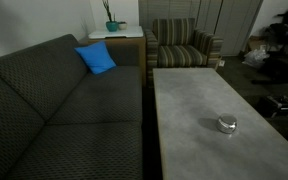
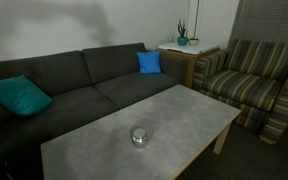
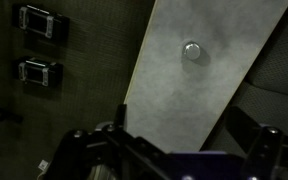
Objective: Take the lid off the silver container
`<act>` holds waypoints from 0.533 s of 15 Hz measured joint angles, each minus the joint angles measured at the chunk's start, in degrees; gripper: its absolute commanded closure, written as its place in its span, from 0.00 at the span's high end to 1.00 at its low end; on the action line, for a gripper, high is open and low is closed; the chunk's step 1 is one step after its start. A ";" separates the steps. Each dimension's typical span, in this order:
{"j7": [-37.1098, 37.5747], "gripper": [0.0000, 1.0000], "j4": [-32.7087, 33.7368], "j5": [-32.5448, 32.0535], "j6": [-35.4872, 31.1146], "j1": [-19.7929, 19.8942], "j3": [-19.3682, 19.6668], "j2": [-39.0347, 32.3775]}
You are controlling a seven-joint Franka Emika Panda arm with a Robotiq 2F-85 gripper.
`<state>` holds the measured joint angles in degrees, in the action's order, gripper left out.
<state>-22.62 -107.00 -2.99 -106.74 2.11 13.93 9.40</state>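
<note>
The silver container (image 1: 226, 126) is a tiny round shiny pot standing on the grey coffee table (image 1: 189, 100). It also shows in the other exterior view (image 2: 139, 139) and, far below the camera, in the wrist view (image 3: 191, 51). The lid (image 1: 226, 121) sits on top of it (image 2: 139, 132). My gripper (image 3: 184, 115) shows only in the wrist view, high above the table and well away from the container. Its two dark fingers stand wide apart with nothing between them. The arm is out of both exterior views.
A dark sofa (image 1: 54, 110) runs along one side of the table, with a blue cushion (image 1: 96, 58) and a teal cushion (image 2: 19, 96). A striped armchair (image 2: 249, 85) and a side table with a plant (image 2: 182, 42) stand beyond. Two black devices (image 3: 42, 45) lie on the floor.
</note>
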 measured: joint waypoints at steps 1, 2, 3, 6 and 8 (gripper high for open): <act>-0.01 1.00 0.21 0.00 0.29 -0.01 0.00 0.08; -0.03 1.00 0.33 0.00 0.58 -0.01 0.01 0.25; -0.01 1.00 0.36 -0.01 0.58 0.12 -0.15 0.32; -0.32 1.00 1.29 -0.06 0.52 -0.02 -1.87 -1.65; -1.53 1.00 3.97 0.28 0.55 -0.59 -4.11 -6.17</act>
<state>-24.16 -103.03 -2.71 -106.20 1.52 9.82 3.23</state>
